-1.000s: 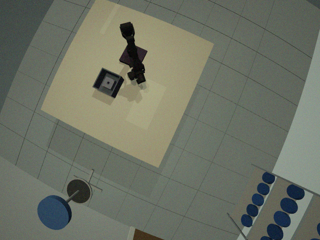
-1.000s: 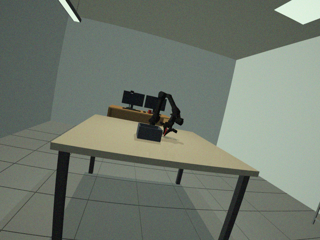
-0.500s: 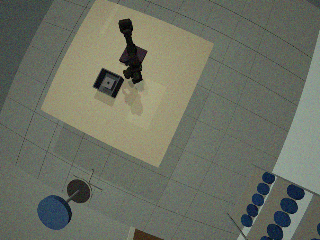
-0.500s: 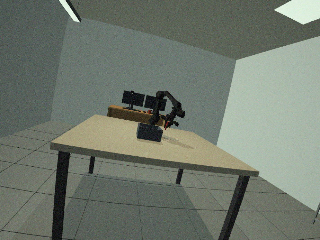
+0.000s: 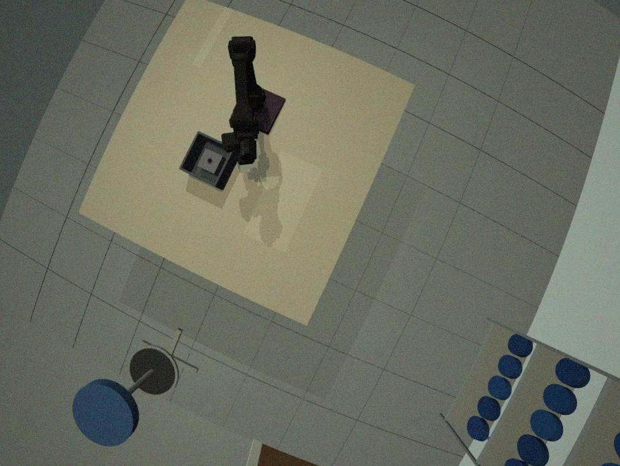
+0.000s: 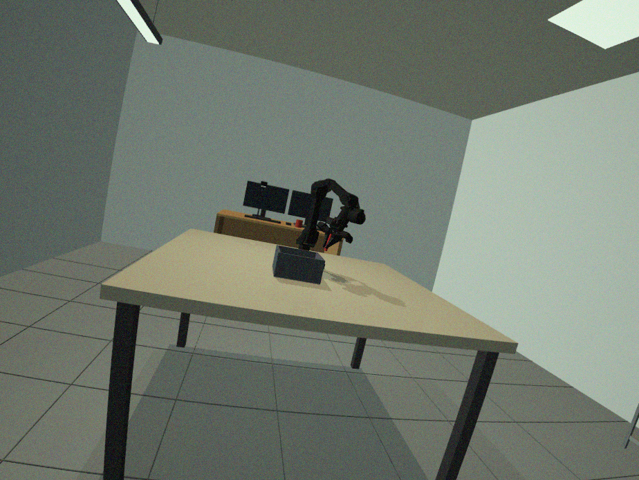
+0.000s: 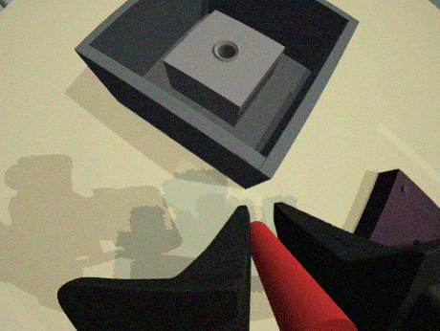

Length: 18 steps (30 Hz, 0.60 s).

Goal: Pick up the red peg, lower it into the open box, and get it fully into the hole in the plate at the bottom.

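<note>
Jaws: my gripper [image 6: 328,241] [image 7: 259,212] is closed on the red peg [image 6: 328,241] [image 7: 287,277], which sits between my two black fingers.
Red peg: off the table [image 5: 345,110] [image 6: 232,289] [image 7: 29,120] and tilted in the exterior view, its lower end pointing down; the overhead view does not let me make it out.
Open box: dark blue-grey, four-walled [image 5: 201,179] [image 6: 298,267] [image 7: 177,115], upright on the table. My peg is outside it — to the side, clear of the walls.
Plate: a pale square block [image 5: 212,168] [image 7: 201,62] at the bottom of the box, its top face exposed.
Hole: one round opening [image 5: 209,160] [image 7: 226,51] near the middle of the plate, unfilled; the peg is not seated.
Arm: my black links [image 5: 243,80] [image 6: 313,211] are raised and bent over the table, wrist beside the box in the overhead view.
Base plate: dark purple [image 5: 273,111] [image 7: 394,220], partly covered by my arm from overhead.
Background: two monitors [image 6: 265,196] on a wooden desk [image 6: 258,230], with a red mug [image 6: 299,223] — all well apart from my work.

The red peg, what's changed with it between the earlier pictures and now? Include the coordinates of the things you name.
The gripper [image 6: 330,245] [image 7: 259,212] has risen with the red peg [image 6: 327,241] [image 7: 292,282] between its fingers, and in the top view the arm's front end has swung toward the open box [image 5: 188,170] [image 6: 298,265] [image 7: 177,117]. Nothing was let go. The box and the purple plate [image 5: 272,110] [image 7: 407,215] stayed put.
</note>
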Each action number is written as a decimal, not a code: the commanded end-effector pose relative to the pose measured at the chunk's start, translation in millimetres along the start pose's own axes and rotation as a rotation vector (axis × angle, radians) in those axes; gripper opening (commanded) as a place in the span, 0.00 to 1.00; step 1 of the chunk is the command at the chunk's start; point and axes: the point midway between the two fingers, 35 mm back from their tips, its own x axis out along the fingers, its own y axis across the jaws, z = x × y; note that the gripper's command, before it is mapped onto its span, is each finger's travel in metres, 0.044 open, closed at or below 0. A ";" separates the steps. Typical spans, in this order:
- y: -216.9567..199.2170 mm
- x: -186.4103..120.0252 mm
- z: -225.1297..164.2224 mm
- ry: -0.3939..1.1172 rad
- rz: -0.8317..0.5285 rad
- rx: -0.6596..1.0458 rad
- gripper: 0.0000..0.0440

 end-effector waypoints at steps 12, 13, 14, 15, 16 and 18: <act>-0.3 25.6 67.8 -0.043 -0.019 0.121 0.00; -0.5 28.4 72.1 -0.044 -0.020 0.125 0.00; -0.8 31.2 76.3 -0.045 -0.021 0.128 0.00; -1.0 34.1 80.4 -0.045 -0.022 0.131 0.00; -1.3 37.1 84.4 -0.044 -0.022 0.133 0.00; -1.8 43.4 92.0 -0.042 -0.022 0.134 0.00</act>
